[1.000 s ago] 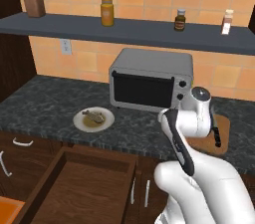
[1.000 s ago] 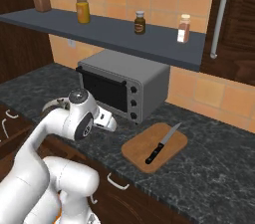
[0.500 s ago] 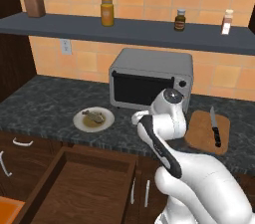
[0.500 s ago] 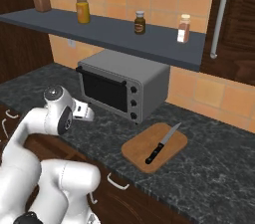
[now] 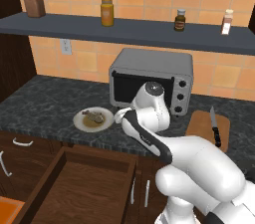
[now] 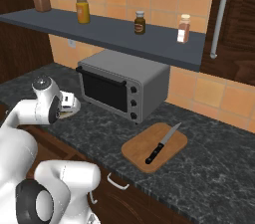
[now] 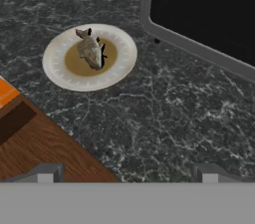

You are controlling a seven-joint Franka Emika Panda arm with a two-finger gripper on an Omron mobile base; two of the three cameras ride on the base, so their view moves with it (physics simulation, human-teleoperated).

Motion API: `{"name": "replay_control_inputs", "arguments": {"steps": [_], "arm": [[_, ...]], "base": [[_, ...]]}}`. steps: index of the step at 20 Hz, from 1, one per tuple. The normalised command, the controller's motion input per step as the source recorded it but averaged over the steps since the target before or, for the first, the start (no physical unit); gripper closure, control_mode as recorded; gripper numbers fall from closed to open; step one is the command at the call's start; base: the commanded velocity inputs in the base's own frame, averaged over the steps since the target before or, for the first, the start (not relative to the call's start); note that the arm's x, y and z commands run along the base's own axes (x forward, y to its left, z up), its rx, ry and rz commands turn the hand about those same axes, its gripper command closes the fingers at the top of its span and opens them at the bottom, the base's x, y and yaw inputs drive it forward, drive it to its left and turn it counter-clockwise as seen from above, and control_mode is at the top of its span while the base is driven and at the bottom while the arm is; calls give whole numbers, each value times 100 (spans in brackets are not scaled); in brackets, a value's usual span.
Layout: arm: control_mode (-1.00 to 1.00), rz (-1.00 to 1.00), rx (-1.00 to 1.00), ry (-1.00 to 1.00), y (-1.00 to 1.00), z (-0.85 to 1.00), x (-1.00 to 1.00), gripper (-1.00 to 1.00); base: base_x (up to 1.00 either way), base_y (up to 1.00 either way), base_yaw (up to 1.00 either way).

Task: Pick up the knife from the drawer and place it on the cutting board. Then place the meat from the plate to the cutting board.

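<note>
Now the knife [image 6: 160, 147] lies on the cutting board [image 6: 139, 148], black handle toward the front edge of the surface [image 6: 209, 168], blade pointing back toward the wall. In the left base view the board [image 5: 199, 123] sits at approx 3 o'clock, w/ the knife [image 5: 214, 128] along its right side. The board is just right of the toaster oven [image 5: 152, 79], not touching it.

The plate [image 5: 82, 121] sits on the dark marbled surface [image 5: 40, 103] at approx 9 o'clock in the left base view, left of the oven and near the front edge. The meat [image 5: 93, 117] is on the plate's brownish centre. In the hand view the plate [image 7: 57, 71] is at approx 11 o'clock and the meat [image 7: 90, 52] lies across its middle; the oven's dark door [image 7: 204, 9] is at 1–2 o'clock.

The hand [image 5: 121, 115] hangs over the surface just right of the plate, apart from it and the meat. In the right base view the hand [image 6: 70, 103] is at 9 o'clock, beside the plate's edge. Both fingertips [image 7: 46, 174] show low in the hand view, set wide apart w/ nothing between them.

The drawer [image 5: 79, 188] stands pulled out below the surface at approx 7 o'clock in the left base view, its wooden bottom bare. On the shelf [image 5: 129, 29] above are four jars [image 5: 107, 11].
</note>
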Motion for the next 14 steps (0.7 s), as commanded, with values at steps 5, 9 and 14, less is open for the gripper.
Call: {"name": "replay_control_inputs", "arguments": {"steps": [5, 9, 14], "arm": [[-100, 1, -5, 5, 44, 0, 43, -100], [-100, 0, -5, 0, 47, 0, 40, -100], [-100, 1, -5, 4, 47, 0, 32, -100]], "base": [[0, 0, 0], [0, 0, 0], [0, 0, 0]]}}
